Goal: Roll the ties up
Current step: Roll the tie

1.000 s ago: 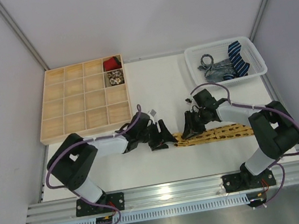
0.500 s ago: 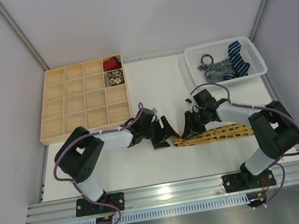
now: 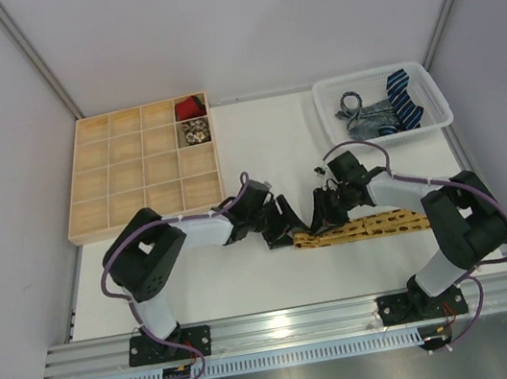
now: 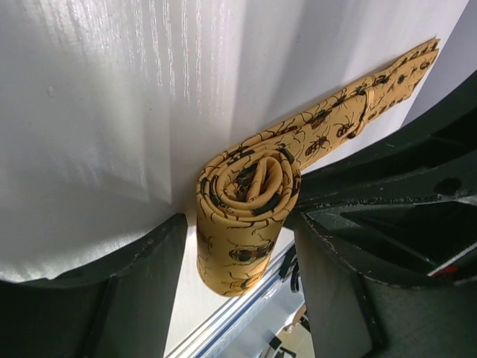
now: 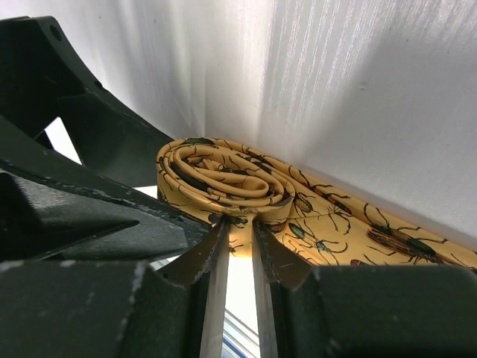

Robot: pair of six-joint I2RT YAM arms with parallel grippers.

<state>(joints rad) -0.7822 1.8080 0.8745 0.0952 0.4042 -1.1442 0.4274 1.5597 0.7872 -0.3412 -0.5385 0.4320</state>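
So in the last second the left hand (image 3: 290,225) slid right, toward the middle of the bench (image 3: 266,148). It ended up with its fingers spread on either side of the roll (image 4: 246,198) at the end of the mustard tie (image 3: 376,224). One finger looked to be touching the cloth and the other sat just beside it, with no real squeeze that I could see. The right hand (image 3: 320,215) hadn't budged, its fingers pressed nearly together and pinching the tie's fabric right beside the roll. My read was that the left was coming in to steady or take over the coil so the rolling could carry on, since a good stretch was still flat. The tie sat close to the near edge of the bench, right of the middle, with the unrolled part running toward the right edge. The coil was a few snug turns, a bit oval, yellow with dark beetle-like prints. More ties (image 3: 385,101) waited in the white basket (image 3: 325,90) at the far right corner.
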